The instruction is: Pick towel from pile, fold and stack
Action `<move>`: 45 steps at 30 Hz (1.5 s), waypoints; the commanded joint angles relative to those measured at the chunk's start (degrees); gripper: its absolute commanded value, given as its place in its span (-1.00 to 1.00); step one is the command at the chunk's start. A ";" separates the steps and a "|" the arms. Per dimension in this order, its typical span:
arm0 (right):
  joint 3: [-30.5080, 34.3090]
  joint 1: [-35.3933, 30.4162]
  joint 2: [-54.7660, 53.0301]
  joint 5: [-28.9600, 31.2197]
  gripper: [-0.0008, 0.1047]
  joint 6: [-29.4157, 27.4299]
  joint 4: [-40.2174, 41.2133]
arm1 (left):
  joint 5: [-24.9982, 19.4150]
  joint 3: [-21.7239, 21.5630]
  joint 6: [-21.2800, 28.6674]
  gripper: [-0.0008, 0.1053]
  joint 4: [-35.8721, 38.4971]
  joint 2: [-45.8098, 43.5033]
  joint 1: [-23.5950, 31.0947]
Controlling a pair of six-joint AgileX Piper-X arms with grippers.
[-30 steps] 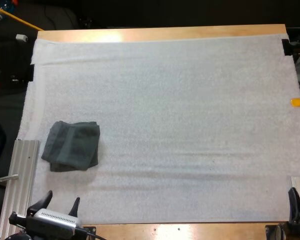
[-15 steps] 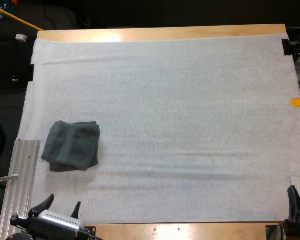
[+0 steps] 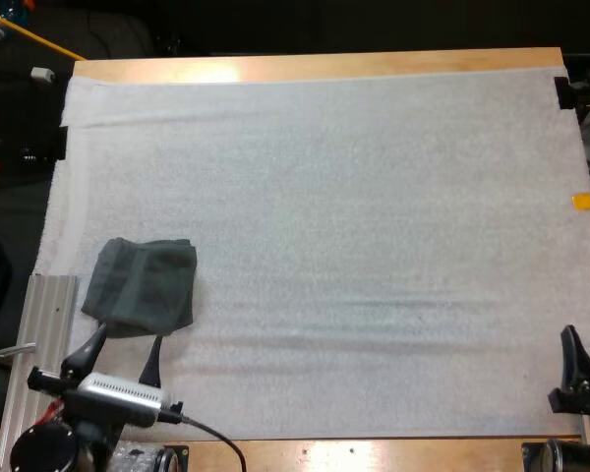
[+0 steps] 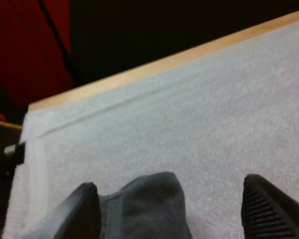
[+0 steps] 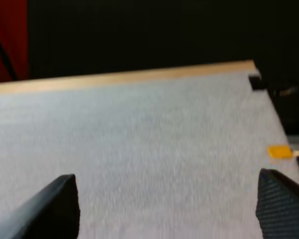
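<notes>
A dark grey-green towel (image 3: pixel 140 287), folded into a rough square, lies on the left side of the white mat (image 3: pixel 354 216). My left gripper (image 3: pixel 128 339) stands open just at the towel's near edge, one finger toward each side of it. In the left wrist view the towel (image 4: pixel 139 209) sits between the open fingers (image 4: pixel 79 209) without touching them. My right gripper (image 3: pixel 578 369) is at the mat's near right corner. Its wrist view shows the right gripper (image 5: pixel 169 199) open over bare mat, holding nothing.
An aluminium rail (image 3: pixel 44 334) runs along the mat's near left edge, beside my left arm. The wooden table edge (image 3: pixel 324 65) borders the far side, with dark space beyond. The mat to the right of the towel is bare.
My left gripper has moved forward, from the near table edge up to the towel's near edge. My right gripper has also crept forward a little. The towel has not moved.
</notes>
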 commanded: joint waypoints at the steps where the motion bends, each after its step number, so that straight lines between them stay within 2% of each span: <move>1: 1.45 0.03 -2.23 -0.23 0.37 0.04 -0.72 | -0.04 1.29 0.08 0.13 -1.80 -8.09 -0.28; 7: 7.22 0.03 -2.14 5.39 0.37 4.19 -0.86 | -0.04 5.86 0.06 0.13 -2.22 -8.09 -0.28; 11: 8.27 0.03 -2.14 5.97 0.37 4.69 -2.29 | -0.04 7.52 -0.19 0.13 -4.64 -7.99 -0.28; 45: 8.23 0.20 -2.14 5.97 0.37 4.69 -2.28 | -0.04 7.57 -0.46 0.13 -4.78 -7.99 -0.28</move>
